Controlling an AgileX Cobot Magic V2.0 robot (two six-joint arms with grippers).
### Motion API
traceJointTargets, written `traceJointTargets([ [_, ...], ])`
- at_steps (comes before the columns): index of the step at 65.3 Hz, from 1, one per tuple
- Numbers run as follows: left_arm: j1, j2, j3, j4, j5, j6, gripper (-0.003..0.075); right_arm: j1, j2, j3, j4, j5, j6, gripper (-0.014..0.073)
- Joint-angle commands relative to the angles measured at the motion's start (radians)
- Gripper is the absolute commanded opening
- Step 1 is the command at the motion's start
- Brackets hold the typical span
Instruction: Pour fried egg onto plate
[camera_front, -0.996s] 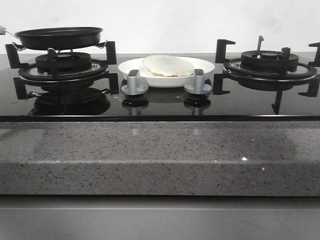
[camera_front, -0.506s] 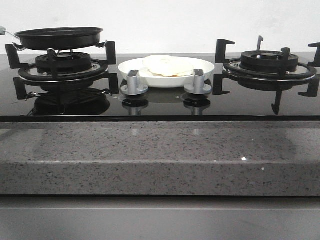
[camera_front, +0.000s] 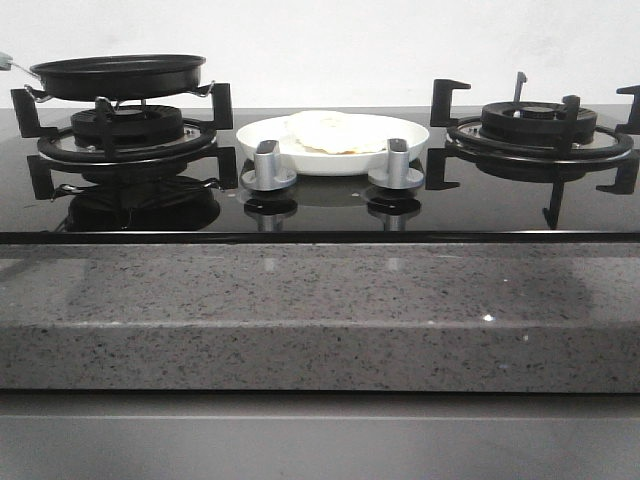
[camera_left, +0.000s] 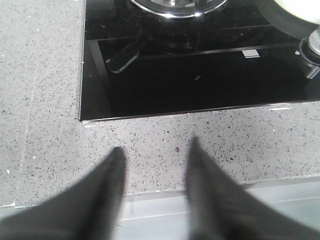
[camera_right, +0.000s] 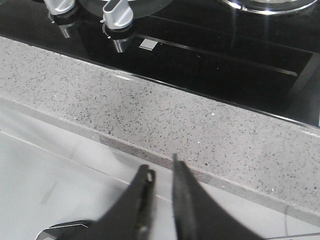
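The fried egg (camera_front: 330, 131), a cream-white disc, lies flat in the white plate (camera_front: 405, 140), which sits on the black glass hob between the two burners. The black frying pan (camera_front: 118, 75) rests level on the left burner, empty as far as I can see. Neither gripper shows in the front view. My left gripper (camera_left: 155, 145) is open and empty over the speckled counter's front edge, with a bit of the plate's rim (camera_left: 295, 12) far ahead. My right gripper (camera_right: 162, 164) is shut with a thin slit, empty, in front of the counter edge.
Two silver knobs (camera_front: 268, 165) (camera_front: 398, 163) stand just in front of the plate. The right burner (camera_front: 538, 125) with its black grate is bare. A grey speckled stone counter (camera_front: 320, 310) runs along the hob's front; a knob also shows in the right wrist view (camera_right: 117, 12).
The egg still lies flat in the plate. The pan has barely moved.
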Motion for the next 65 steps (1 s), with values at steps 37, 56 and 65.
traceJointTargets([
  [37,-0.005,0.000,-0.026,0.006,-0.064,-0.010,-0.0019,-0.002,0.005,-0.022,-0.021,-0.047,-0.012,-0.0068],
  [56,0.088,-0.127,0.122,-0.009,-0.223,-0.010,-0.0019,-0.002,0.005,-0.022,-0.021,-0.047,-0.012,-0.0068],
  [65,0.152,-0.288,0.325,-0.089,-0.486,-0.010,-0.0019,-0.002,0.005,-0.022,-0.021,-0.047,-0.012,-0.0068],
])
